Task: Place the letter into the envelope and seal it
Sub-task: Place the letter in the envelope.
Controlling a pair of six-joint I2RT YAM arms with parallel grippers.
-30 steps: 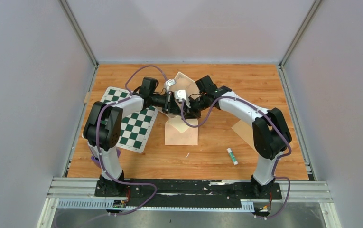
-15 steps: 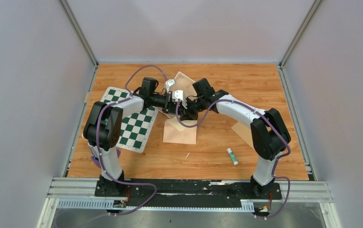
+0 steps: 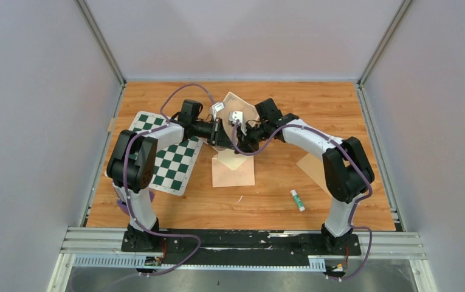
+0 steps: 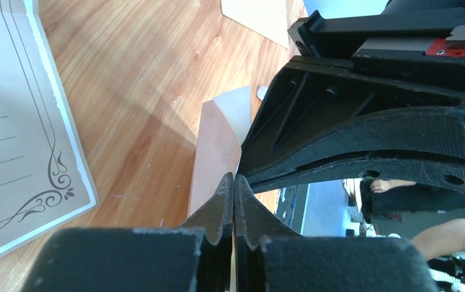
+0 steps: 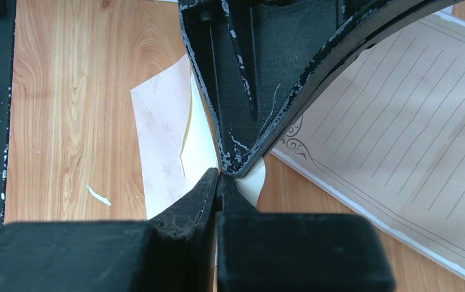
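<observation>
The pink envelope [image 3: 234, 173] is held up above mid-table with its cream flap lifted toward the arms. My left gripper [image 3: 225, 141] and right gripper [image 3: 241, 141] meet tip to tip over that flap. Both are shut, with a thin sliver of paper in each. In the left wrist view the left gripper [image 4: 234, 182] pinches the envelope [image 4: 217, 146], seen edge-on. In the right wrist view the right gripper [image 5: 219, 176] pinches the flap of the patterned envelope [image 5: 160, 134]. The letter [image 3: 242, 102], cream with an ornate border, lies flat behind the grippers, at the left [image 4: 17, 121] and at the right [image 5: 394, 109].
A green-and-white checkered mat [image 3: 172, 155] lies under the left arm. A plain tan rectangle [image 3: 310, 164] sits right of the envelope. A glue stick [image 3: 297, 199] lies near the front right. Grey walls enclose the table on three sides.
The right gripper moved only slightly left, then back right, turning a little. The envelope shifted a little with it. Both grippers stayed shut.
</observation>
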